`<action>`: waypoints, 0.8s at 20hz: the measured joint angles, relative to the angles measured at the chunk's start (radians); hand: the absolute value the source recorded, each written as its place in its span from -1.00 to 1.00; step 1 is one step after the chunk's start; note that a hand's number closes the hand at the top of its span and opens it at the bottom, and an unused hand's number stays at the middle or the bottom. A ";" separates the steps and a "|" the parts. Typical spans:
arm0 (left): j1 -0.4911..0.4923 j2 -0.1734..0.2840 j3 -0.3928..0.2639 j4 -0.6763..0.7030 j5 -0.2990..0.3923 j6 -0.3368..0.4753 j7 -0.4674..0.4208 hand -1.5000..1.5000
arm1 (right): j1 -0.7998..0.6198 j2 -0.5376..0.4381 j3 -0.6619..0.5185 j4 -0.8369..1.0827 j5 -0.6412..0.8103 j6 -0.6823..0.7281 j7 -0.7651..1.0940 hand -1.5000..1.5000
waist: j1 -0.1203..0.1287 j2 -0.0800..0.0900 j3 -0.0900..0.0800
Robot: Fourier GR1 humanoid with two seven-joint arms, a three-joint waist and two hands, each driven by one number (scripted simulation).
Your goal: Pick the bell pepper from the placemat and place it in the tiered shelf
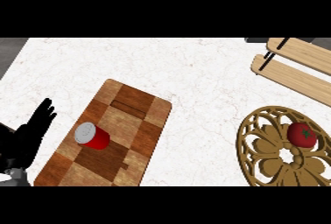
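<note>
Resting our left hand with fingers spread, we leave the red bell pepper untouched. It sits on the round carved wooden placemat, below the slatted wooden tiered shelf; our right hand is out of sight.

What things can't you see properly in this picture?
- Right hand: not in the head view at all.
- Left hand: its forearm is cut off by the left and lower edges.
- Tiered shelf: runs off the right edge, so its full shape is hidden.
- Placemat: cut by the right and lower edges.
- Bell pepper: too small to make out more than red with a green stem.
</note>
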 measured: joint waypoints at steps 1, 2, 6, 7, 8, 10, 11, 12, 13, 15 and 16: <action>-0.005 0.003 0.007 0.003 0.001 0.002 0.000 0.00 | -0.007 0.002 -0.003 0.033 0.009 -0.029 -0.003 -1.00 | 0.001 0.000 0.000; -0.016 0.001 0.007 0.020 -0.005 0.006 -0.005 0.00 | -0.006 -0.001 -0.009 0.059 0.011 -0.044 -0.012 -1.00 | -0.001 0.001 0.000; -0.014 -0.004 0.003 0.025 -0.012 0.000 -0.018 0.00 | -0.016 -0.024 0.017 0.163 0.042 -0.071 -0.075 -1.00 | -0.001 0.000 0.000; -0.025 -0.004 0.008 0.049 -0.015 0.002 -0.030 0.00 | -0.017 -0.031 0.019 0.182 0.044 -0.077 -0.096 -1.00 | -0.003 0.000 0.000; -0.027 -0.001 0.011 0.053 -0.015 0.000 -0.028 0.00 | -0.023 -0.034 0.017 0.212 0.044 -0.092 -0.117 -1.00 | -0.002 0.000 0.000; -0.033 0.000 0.014 0.042 -0.015 0.004 -0.015 0.00 | -0.025 -0.028 0.007 0.241 0.034 -0.122 -0.150 -1.00 | -0.003 -0.001 0.000; -0.032 -0.002 0.013 0.043 -0.017 0.003 -0.014 0.00 | -0.033 -0.030 0.003 0.249 0.028 -0.129 -0.158 -1.00 | -0.003 -0.001 0.000; -0.022 -0.003 0.013 0.024 -0.012 0.000 -0.008 0.00 | -0.030 -0.028 -0.008 0.261 0.017 -0.144 -0.179 -1.00 | -0.003 -0.002 0.000; -0.011 -0.011 0.007 0.004 -0.016 0.005 -0.001 0.00 | -0.034 -0.031 -0.018 0.270 0.007 -0.149 -0.189 -1.00 | -0.003 -0.002 0.000; -0.011 -0.009 0.011 0.004 -0.014 0.002 0.002 0.00 | -0.052 -0.033 -0.036 0.275 -0.018 -0.147 -0.190 -1.00 | -0.004 -0.002 0.000; -0.011 -0.012 0.010 0.008 -0.016 0.002 -0.003 0.00 | -0.063 -0.033 -0.049 0.286 -0.031 -0.152 -0.191 -1.00 | -0.004 -0.002 0.000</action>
